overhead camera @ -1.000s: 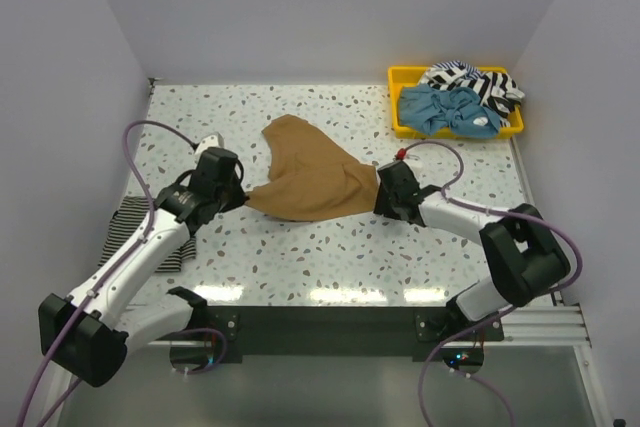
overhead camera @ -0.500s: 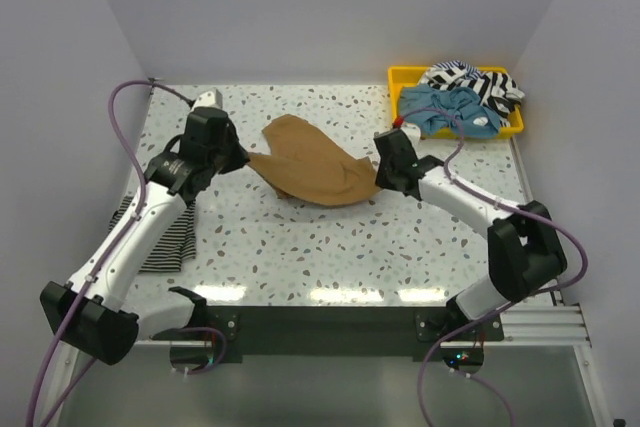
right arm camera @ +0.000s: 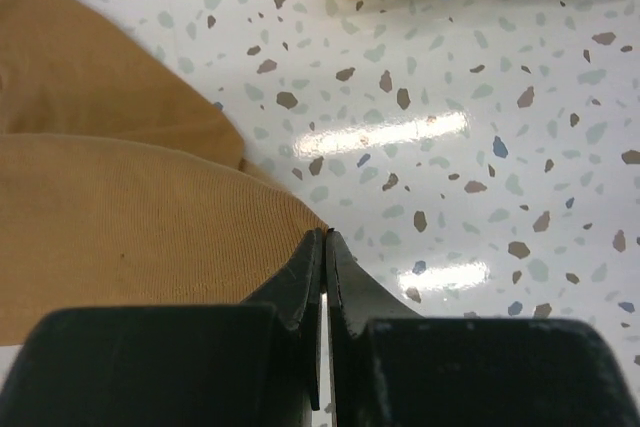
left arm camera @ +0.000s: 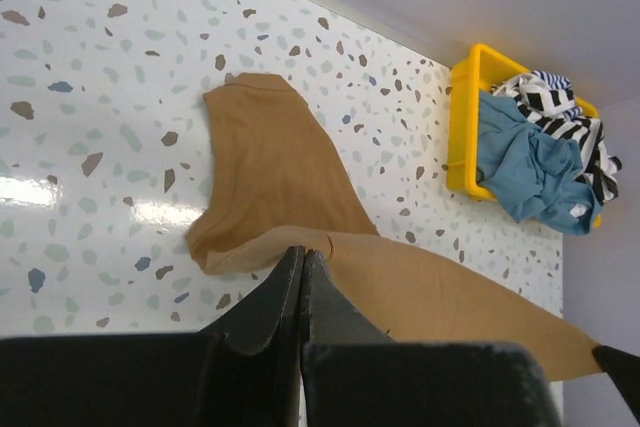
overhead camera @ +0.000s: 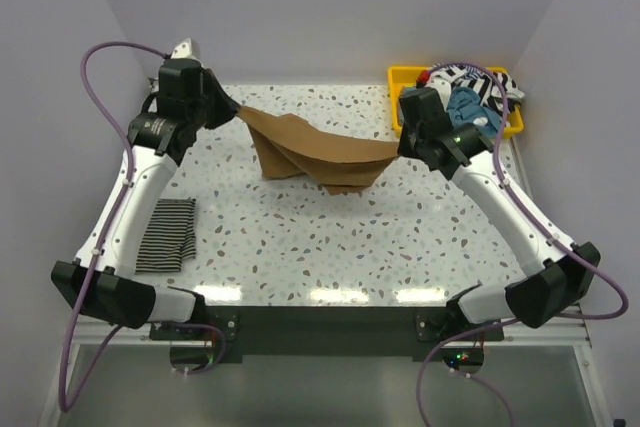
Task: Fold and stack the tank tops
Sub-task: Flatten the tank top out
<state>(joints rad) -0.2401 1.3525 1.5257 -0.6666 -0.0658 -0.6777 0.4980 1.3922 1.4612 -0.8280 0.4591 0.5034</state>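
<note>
1. The tan-brown tank top (overhead camera: 310,152) is held up between the two arms, over the far half of the table (overhead camera: 330,247), and it is stretched from one side to the other.
2. The left gripper (left arm camera: 302,255) is pressed together on the left end of this top. The cloth is pinched between its black fingertips.
3. The right gripper (right arm camera: 325,239) is closed in the same way on the right corner of the cloth. Its jaws are seen almost touching, with the fabric edge caught between them.
4. The upper edge of the top is pulled nearly straight between the two grippers. The lower part hangs down and is laid partly on the table, with one lobe spread flat.
5. A black-and-white striped tank top (overhead camera: 168,235) is seen folded flat at the near left of the table, well apart from the tan one.
6. The yellow tray (left arm camera: 460,117) is placed at the far right corner of the table. A light blue top (left arm camera: 520,162) and another striped top (left arm camera: 560,112) are piled loosely in it, and a little cloth is spilled over its rim.
</note>
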